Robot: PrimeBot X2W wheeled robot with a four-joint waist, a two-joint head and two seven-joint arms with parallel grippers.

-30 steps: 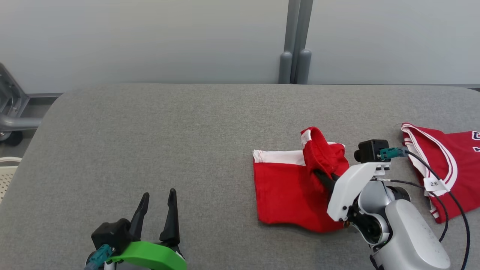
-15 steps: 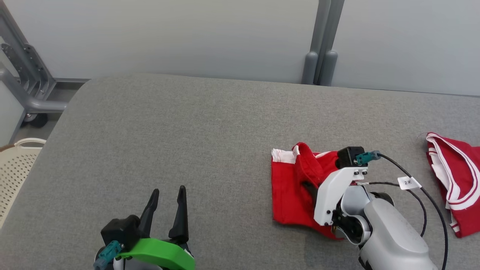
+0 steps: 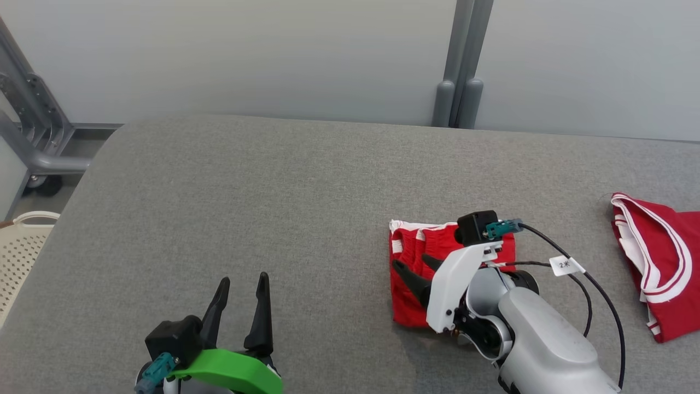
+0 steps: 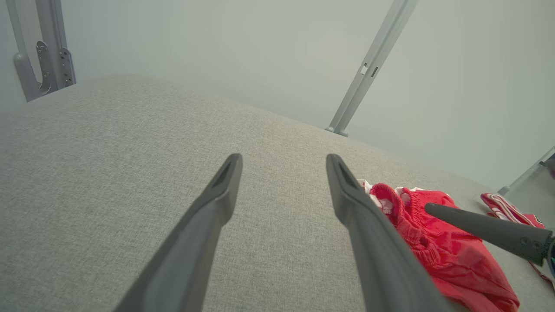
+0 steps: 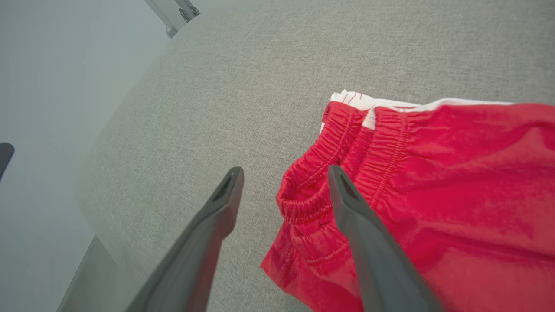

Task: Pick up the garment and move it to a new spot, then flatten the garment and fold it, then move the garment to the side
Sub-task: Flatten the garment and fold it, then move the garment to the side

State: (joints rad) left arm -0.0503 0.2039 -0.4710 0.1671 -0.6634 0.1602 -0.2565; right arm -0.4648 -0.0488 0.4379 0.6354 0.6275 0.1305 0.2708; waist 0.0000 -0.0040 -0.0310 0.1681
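Observation:
The garment [image 3: 407,249], red shorts with white trim and an elastic waistband, lies folded on the grey table [image 3: 262,191], right of centre. My right gripper [image 3: 414,266] hovers over its left part with the jaws open and nothing between them. In the right wrist view the right gripper [image 5: 285,171] straddles the waistband edge of the garment [image 5: 451,173], one finger over bare table. My left gripper [image 3: 243,280] stands open near the front left, well apart from the cloth. The left wrist view has the left gripper [image 4: 282,160] open over bare table, with the garment [image 4: 446,255] to the right.
A second red jersey with white stripes [image 3: 656,262] lies at the table's right edge. A white perforated basket [image 3: 16,246] and a grey metal frame [image 3: 27,148] stand off the left side. A grey post [image 3: 459,65] rises behind the table.
My right gripper has opened and let go of the raised fold it carried leftward; the garment now lies doubled over and flat. The head camera shifted. The left gripper stayed put.

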